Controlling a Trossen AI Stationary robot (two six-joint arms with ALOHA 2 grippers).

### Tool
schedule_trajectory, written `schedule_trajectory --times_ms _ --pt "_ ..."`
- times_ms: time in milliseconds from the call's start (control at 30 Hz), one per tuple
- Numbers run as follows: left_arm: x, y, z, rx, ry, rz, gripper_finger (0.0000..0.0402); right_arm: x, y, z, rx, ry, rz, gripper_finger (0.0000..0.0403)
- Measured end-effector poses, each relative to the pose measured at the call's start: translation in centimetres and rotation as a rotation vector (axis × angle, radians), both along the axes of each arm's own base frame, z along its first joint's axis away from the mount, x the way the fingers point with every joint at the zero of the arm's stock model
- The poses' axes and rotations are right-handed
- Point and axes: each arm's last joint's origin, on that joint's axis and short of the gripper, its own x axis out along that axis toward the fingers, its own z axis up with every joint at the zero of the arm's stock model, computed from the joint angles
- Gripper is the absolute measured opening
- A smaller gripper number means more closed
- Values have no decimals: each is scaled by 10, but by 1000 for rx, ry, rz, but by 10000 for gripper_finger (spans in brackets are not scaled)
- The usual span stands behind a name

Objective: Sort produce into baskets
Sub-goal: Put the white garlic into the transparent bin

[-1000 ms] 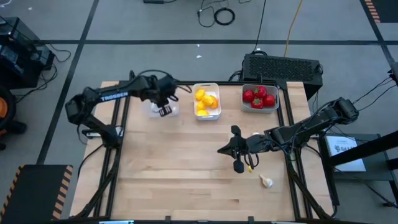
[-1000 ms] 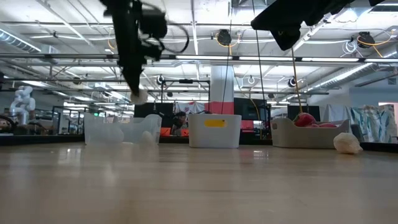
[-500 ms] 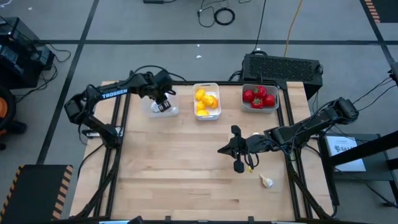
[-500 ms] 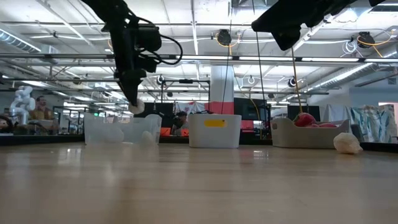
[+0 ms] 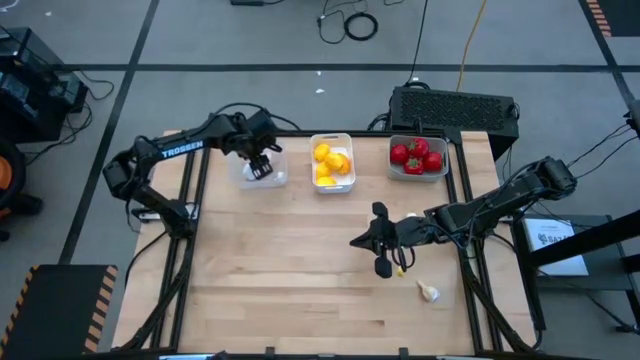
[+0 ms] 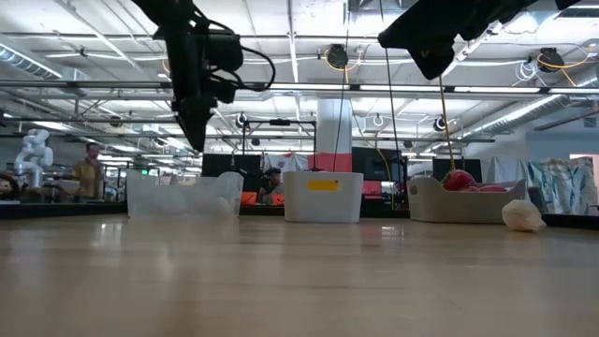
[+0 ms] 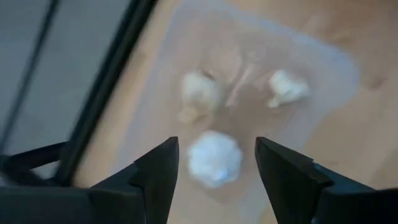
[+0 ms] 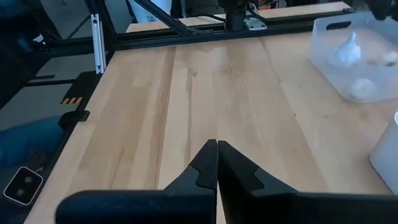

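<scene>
Left gripper (image 7: 214, 163) now spread over clear tray (image 5: 262, 176) at table's far-left edge; garlic bulb (image 7: 215, 158) just dropped in. Two garlics (image 5: 428, 292) left on right side; right gripper (image 8: 217, 163) pressed together, idle.

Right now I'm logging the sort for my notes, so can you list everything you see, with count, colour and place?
Clear tray: one, far left of the table's tray row; left wrist view shows three whitish garlic bulbs in it.
White tray: one, middle of the row, holding yellow lemons.
Pale tray: one, right of the row, holding red tomatoes.
Loose garlic bulbs: two, whitish, on the wood at the right.
Black box: one, behind the pale tray.
Person: one, in the room behind.
Left gripper: open, above the clear tray.
Right gripper: shut, empty, over mid-table.
</scene>
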Motion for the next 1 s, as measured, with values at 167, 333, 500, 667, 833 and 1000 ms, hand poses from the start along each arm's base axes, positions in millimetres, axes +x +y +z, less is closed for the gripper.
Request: schedule_trajectory --times_ms 167,333,500,667,833,1000 --pt "12 -16 7 -127 -174 -69 219 -6 2 -9 43 102 -24 0" --pt "38 -52 14 -139 -287 -242 219 -18 9 -22 141 266 -86 0" --pt "70 -102 22 -84 -437 -468 219 -27 21 -26 335 394 -56 0" --pt "92 -164 18 -9 -667 -744 219 -42 38 -24 602 562 2 0" --pt "110 -211 -10 11 -858 -887 219 -67 56 -16 720 724 -76 0" --pt "142 -248 -46 2 -950 -965 219 -88 74 8 760 836 -165 0"
